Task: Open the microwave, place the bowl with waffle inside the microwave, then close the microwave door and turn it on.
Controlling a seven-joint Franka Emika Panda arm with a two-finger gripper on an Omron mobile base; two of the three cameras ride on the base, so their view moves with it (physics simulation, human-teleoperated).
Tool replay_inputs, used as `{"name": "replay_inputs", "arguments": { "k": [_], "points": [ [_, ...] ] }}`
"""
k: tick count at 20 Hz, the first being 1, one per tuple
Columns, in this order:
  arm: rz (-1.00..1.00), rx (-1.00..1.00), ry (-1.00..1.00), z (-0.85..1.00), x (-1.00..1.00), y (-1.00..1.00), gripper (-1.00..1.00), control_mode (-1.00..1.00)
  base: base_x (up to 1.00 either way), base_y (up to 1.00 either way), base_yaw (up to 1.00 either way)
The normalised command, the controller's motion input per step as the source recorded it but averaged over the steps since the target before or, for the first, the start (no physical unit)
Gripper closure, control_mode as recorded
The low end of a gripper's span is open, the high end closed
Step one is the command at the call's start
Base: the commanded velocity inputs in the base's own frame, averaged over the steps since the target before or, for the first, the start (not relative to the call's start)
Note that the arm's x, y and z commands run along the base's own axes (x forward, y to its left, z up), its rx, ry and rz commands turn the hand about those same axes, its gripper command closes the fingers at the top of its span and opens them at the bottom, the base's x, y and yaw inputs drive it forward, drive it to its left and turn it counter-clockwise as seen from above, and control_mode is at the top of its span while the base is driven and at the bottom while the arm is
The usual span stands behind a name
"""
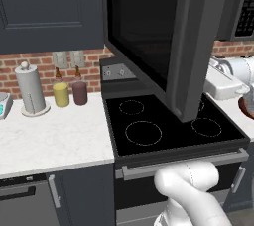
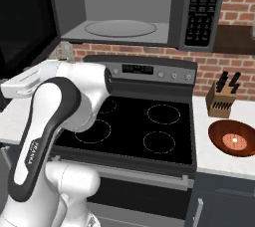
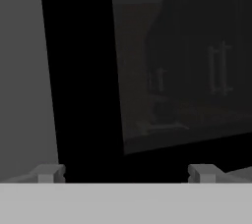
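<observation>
The microwave (image 2: 124, 7) hangs above the stove with its light grey inside and round turntable (image 2: 119, 28) showing. The microwave door (image 1: 149, 27) is swung far out to the left, seen as a dark panel (image 2: 22, 22) in the right base view. My gripper (image 3: 125, 174) is open right against the door's black glass (image 3: 162, 70), with nothing between its fingertips (image 3: 47, 173). The reddish-brown bowl (image 2: 234, 139) sits on the counter right of the stove, apart from the gripper. The orange-tan waffle (image 2: 234, 142) lies in it. The bowl's rim (image 1: 246, 106) also peeks in at the right edge.
The black stove top (image 2: 134, 121) lies under the microwave. A knife block (image 2: 222, 96) stands behind the bowl. On the left counter (image 1: 54, 136) are a paper towel roll (image 1: 31, 91) and two small jars (image 1: 69, 93). The button panel (image 2: 203, 7) is on the microwave's right side.
</observation>
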Motion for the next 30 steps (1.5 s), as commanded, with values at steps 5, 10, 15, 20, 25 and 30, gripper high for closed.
{"name": "replay_inputs", "arguments": {
  "k": [5,10,15,20,25,30],
  "points": [
    [0.0,0.0,0.0,0.02,0.14,0.74,-1.0,-1.0,0.0,0.0,0.0],
    [-0.04,0.0,0.0,0.0,0.14,0.67,-1.0,-1.0,0.0,0.0,0.0],
    [-0.05,0.0,0.0,0.0,0.08,0.64,-1.0,-1.0,0.0,0.0,0.0],
    [-0.04,0.0,0.04,0.0,0.02,0.37,-1.0,-1.0,0.0,0.0,0.0],
    [-0.07,0.0,0.1,0.0,0.0,-0.3,-1.0,-1.0,0.0,0.0,0.0],
    [-0.29,0.0,0.25,0.1,-0.05,-0.97,-1.0,-1.0,0.0,0.0,0.0]
  ]
}}
